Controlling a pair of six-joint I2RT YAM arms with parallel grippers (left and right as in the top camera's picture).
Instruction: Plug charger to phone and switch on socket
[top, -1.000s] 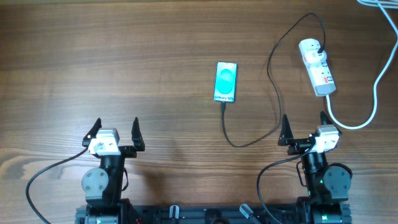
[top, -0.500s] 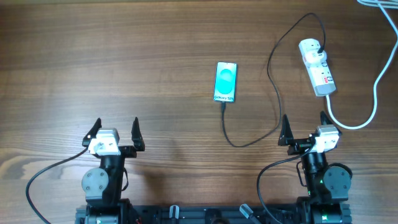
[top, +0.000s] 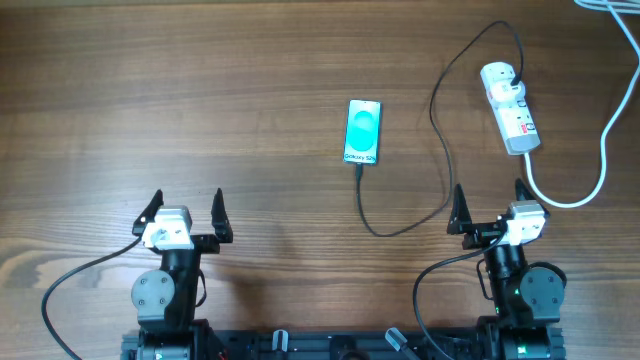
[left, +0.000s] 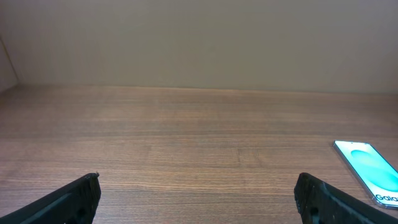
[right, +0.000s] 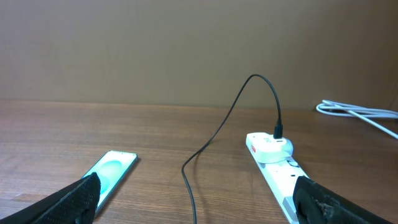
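The phone (top: 363, 131) lies flat mid-table with its teal screen up; it also shows in the left wrist view (left: 367, 171) and the right wrist view (right: 109, 175). The thin black charger cable (top: 372, 226) runs from the phone's near edge, loops toward me, then rises to a white plug (top: 503, 76) seated in the white socket strip (top: 517, 125). Its tip touches the phone's edge; I cannot tell if it is seated. The right wrist view shows the cable (right: 208, 147), plug (right: 271, 147) and strip (right: 281, 185). My left gripper (top: 186, 207) and right gripper (top: 490, 200) are open and empty near the front edge.
The strip's thick white cord (top: 600, 170) loops right of the strip and runs off the far right corner; it also shows in the right wrist view (right: 357, 113). A plain wall stands behind the wooden table (top: 150, 90).
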